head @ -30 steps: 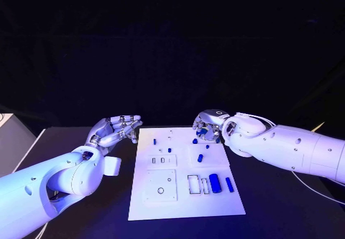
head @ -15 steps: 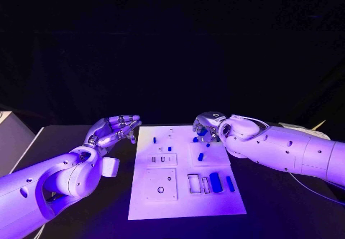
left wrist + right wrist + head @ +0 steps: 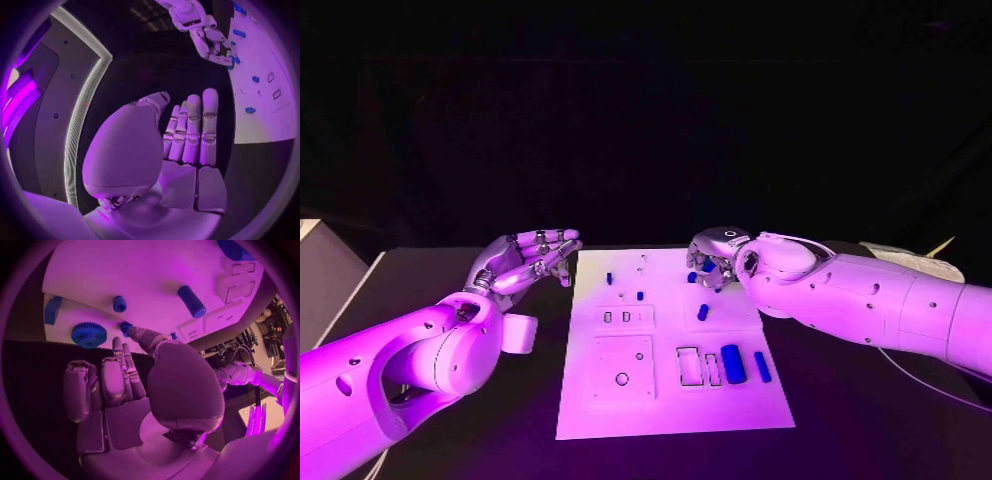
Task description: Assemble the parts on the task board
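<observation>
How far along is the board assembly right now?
Early. Small blue pegs look seated on the task board; the large cylinder and gear lie loose. The right robot hand hovers over the board's far edge; the left robot hand waits open beside it.

A robotics lab or demo booth: black drapes behind a black counter (image 3: pixel 877 420) (coloured stage-like light), cluttered equipment (image 3: pixel 275 322) at the side.

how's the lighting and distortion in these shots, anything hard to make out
Head view: magenta light washes the white task board, the background is black, and the small blue parts by the right robot hand are too small to tell apart. Left wrist view: fisheye bends the board's edge, and the open left robot hand looks oversized. Right wrist view: the blue toothed gear is sharp and clear.
</observation>
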